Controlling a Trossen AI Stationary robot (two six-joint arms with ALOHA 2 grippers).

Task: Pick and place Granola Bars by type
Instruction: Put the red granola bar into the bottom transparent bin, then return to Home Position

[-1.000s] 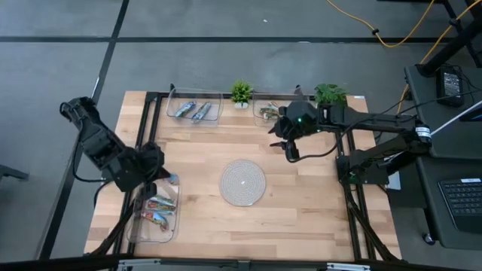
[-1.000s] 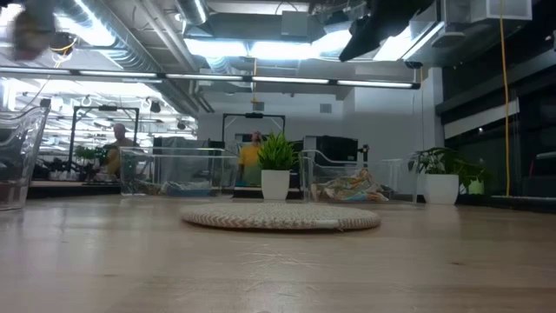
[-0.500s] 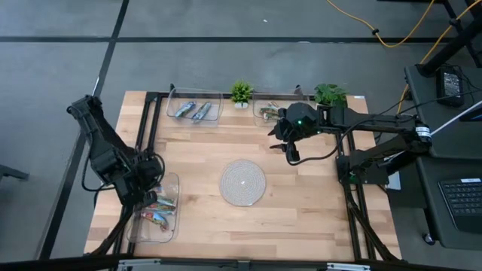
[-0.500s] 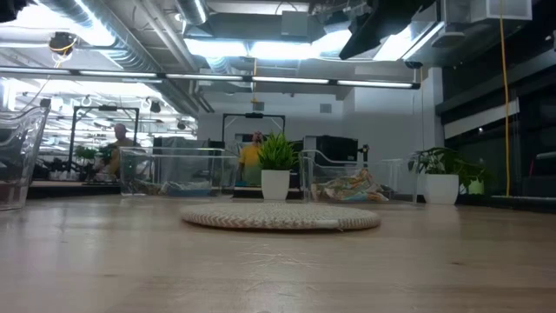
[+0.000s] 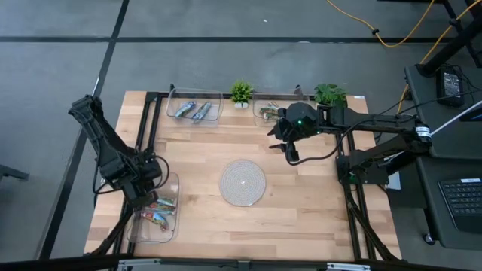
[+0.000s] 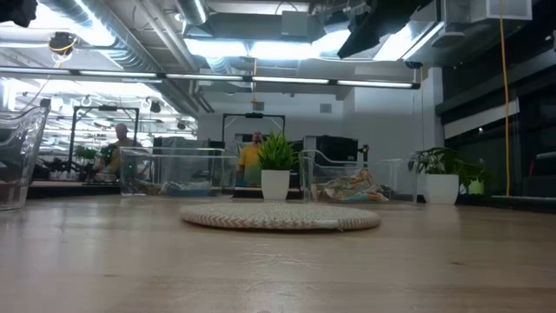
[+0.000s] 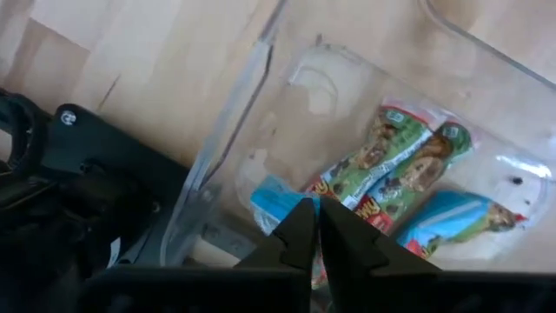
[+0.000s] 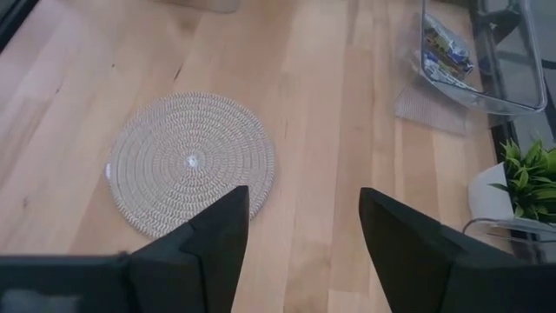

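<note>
My left gripper (image 5: 148,193) hangs over the clear near-left tray (image 5: 172,226) and is shut on nothing. Red/multicoloured granola bars (image 7: 408,156) lie flat in that tray. Blue/silver bars (image 5: 193,111) lie in the far-left tray. Green/yellowish bars (image 5: 267,112) lie in the far-right tray. My right gripper (image 5: 291,147) is open in the air between the woven round mat (image 5: 242,182) and the far-right tray. In the right wrist view, my right gripper (image 8: 304,228) holds nothing. My left gripper holds nothing between its two fingertips (image 7: 300,228), coming from above and pointing down. It hangs clear, above the bars in the tray.
Two small potted plants (image 5: 241,92) (image 5: 330,94) stand at the far edge beside the far trays. The mat lies bare in the table's middle, with bare wood around it. Black frame rails run along the left (image 5: 143,143) and right table edges. People show in the room beyond.
My left gripper has moved toward the near-left corner, from the near-left tray's far right corner to above the tray, still shut. Its arm has swung back toward the table's left edge.
</note>
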